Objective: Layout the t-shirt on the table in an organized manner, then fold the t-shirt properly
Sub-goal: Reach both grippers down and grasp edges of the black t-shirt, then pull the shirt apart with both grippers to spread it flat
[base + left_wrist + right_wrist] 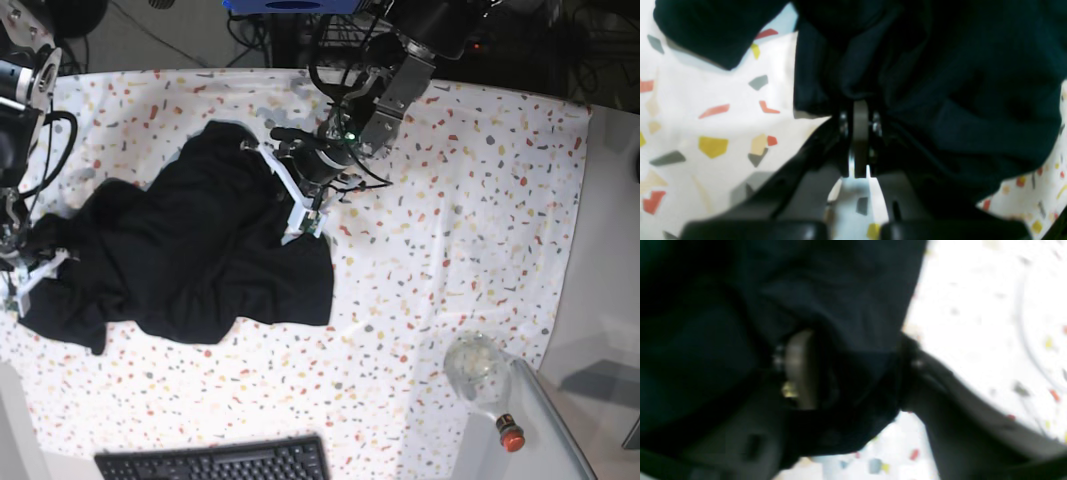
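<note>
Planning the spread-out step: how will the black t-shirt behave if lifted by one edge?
Probably floppy: the t-shirt lies in soft rumpled folds on the table. It would likely sag and drape rather than hold shape. Fabric bunches at the left tool, so it seems to gather easily.

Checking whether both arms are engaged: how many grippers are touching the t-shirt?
2. The left gripper is shut on the t-shirt at its edge toward the table's middle; the right gripper is still closing on the opposite end, its jaws partly hidden by fabric.
</note>
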`<state>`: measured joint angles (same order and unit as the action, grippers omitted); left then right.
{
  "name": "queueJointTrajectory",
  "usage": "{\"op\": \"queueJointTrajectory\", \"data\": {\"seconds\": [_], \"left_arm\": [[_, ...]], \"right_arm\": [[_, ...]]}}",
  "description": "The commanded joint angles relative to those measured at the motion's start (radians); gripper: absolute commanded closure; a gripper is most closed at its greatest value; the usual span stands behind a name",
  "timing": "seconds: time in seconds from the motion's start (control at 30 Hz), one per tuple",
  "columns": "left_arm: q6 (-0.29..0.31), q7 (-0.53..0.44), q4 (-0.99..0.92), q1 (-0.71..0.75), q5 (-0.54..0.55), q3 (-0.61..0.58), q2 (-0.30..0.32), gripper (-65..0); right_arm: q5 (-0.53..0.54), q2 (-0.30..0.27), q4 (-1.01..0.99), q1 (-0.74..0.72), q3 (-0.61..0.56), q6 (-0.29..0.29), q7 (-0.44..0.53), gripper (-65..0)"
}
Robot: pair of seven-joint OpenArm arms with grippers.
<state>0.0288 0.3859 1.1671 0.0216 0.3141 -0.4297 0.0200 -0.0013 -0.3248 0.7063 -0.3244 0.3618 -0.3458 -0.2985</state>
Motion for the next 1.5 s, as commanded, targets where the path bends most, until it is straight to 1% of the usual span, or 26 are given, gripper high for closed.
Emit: {"op": "queueJointTrajectory", "data": {"seconds": [0.0, 0.07, 0.13, 0.23, 0.3, 0.4, 0.5, 0.6, 0.77, 0.8, 0.83, 0.87, 0.97, 1.03, 1.1, 1.17, 1.23, 1.27, 1.3, 1.33, 1.4, 1.47], "left_arm": [[-0.036, 0.028, 0.004, -0.024, -0.017, 0.007, 0.036, 0.0], [-0.037, 0.032, 0.006, -0.053, -0.017, 0.009, 0.068, 0.0], [-0.039, 0.037, 0.029, -0.073, -0.016, 0.035, 0.102, 0.0], [-0.039, 0.058, 0.113, -0.065, -0.016, 0.148, 0.145, 0.0], [-0.039, 0.104, 0.158, -0.059, -0.019, 0.239, 0.166, 0.0], [-0.034, 0.167, 0.218, -0.059, -0.026, 0.337, 0.185, 0.0], [-0.034, 0.186, 0.256, -0.062, -0.026, 0.348, 0.214, 0.0], [-0.034, 0.186, 0.291, -0.061, -0.026, 0.349, 0.222, 0.0], [-0.037, 0.187, 0.313, -0.062, -0.025, 0.360, 0.215, 0.0], [-0.037, 0.187, 0.308, -0.064, -0.025, 0.357, 0.215, 0.0], [-0.037, 0.187, 0.304, -0.062, -0.025, 0.352, 0.215, 0.0], [-0.037, 0.187, 0.294, -0.061, -0.025, 0.349, 0.215, 0.0], [-0.037, 0.187, 0.277, -0.058, -0.025, 0.346, 0.205, 0.0], [-0.037, 0.187, 0.276, -0.036, -0.025, 0.351, 0.192, 0.0], [-0.037, 0.187, 0.281, -0.013, -0.025, 0.349, 0.188, 0.0], [-0.037, 0.186, 0.279, 0.001, -0.025, 0.346, 0.188, 0.0], [-0.037, 0.184, 0.279, 0.025, -0.025, 0.346, 0.186, 0.0], [-0.037, 0.184, 0.281, 0.038, -0.025, 0.346, 0.186, 0.0], [-0.037, 0.184, 0.284, 0.045, -0.025, 0.348, 0.186, 0.0], [-0.037, 0.184, 0.284, 0.051, -0.025, 0.348, 0.186, 0.0], [-0.037, 0.183, 0.281, 0.067, -0.025, 0.348, 0.186, 0.0], [-0.037, 0.183, 0.282, 0.087, -0.025, 0.351, 0.186, 0.0]], "right_arm": [[0.007, -0.021, 0.017, -0.029, 0.001, -0.014, 0.022, -14.0], [0.007, -0.020, 0.017, -0.040, 0.001, -0.034, 0.020, 0.0], [0.007, -0.020, 0.022, -0.043, 0.001, -0.037, 0.015, 0.0], [0.005, -0.020, 0.091, -0.014, 0.009, -0.037, 0.005, 0.0], [0.005, -0.021, 0.183, 0.024, 0.009, -0.037, -0.041, 0.0], [0.005, -0.020, 0.367, 0.098, 0.003, -0.037, -0.163, 0.0], [0.005, 0.005, 0.546, 0.156, 0.001, -0.042, -0.250, 0.0], [0.005, 0.013, 0.657, 0.167, 0.001, -0.042, -0.308, 0.0], [0.004, 0.005, 0.731, 0.123, 0.006, -0.042, -0.328, 0.0], [0.004, 0.002, 0.728, 0.117, 0.007, -0.042, -0.327, 0.0], [0.004, -0.013, 0.717, 0.097, 0.003, -0.040, -0.324, 0.0], [0.004, -0.021, 0.677, 0.074, 0.000, -0.040, -0.324, 0.0], [0.004, -0.032, 0.467, -0.029, 0.003, -0.035, -0.302, 0.0], [0.004, -0.037, 0.270, -0.104, 0.010, -0.034, -0.275, 0.0], [0.004, -0.063, 0.108, -0.149, 0.010, -0.034, -0.302, 0.0], [0.008, -0.067, 0.048, -0.166, 0.010, -0.042, -0.361, 0.0], [0.011, -0.064, 0.094, -0.134, 0.012, -0.043, -0.396, -15.9], [0.013, -0.058, 0.154, -0.104, 0.013, -0.043, -0.405, -24.8], [0.025, -0.035, 0.235, -0.061, 0.013, -0.043, -0.414, -32.7], [0.034, -0.020, 0.318, -0.020, 0.013, -0.040, -0.425, -37.8], [0.033, 0.017, 0.520, 0.063, 0.009, -0.037, -0.465, -44.1], [0.025, 0.080, 0.738, 0.146, 0.001, -0.035, -0.512, -45.0]]}}
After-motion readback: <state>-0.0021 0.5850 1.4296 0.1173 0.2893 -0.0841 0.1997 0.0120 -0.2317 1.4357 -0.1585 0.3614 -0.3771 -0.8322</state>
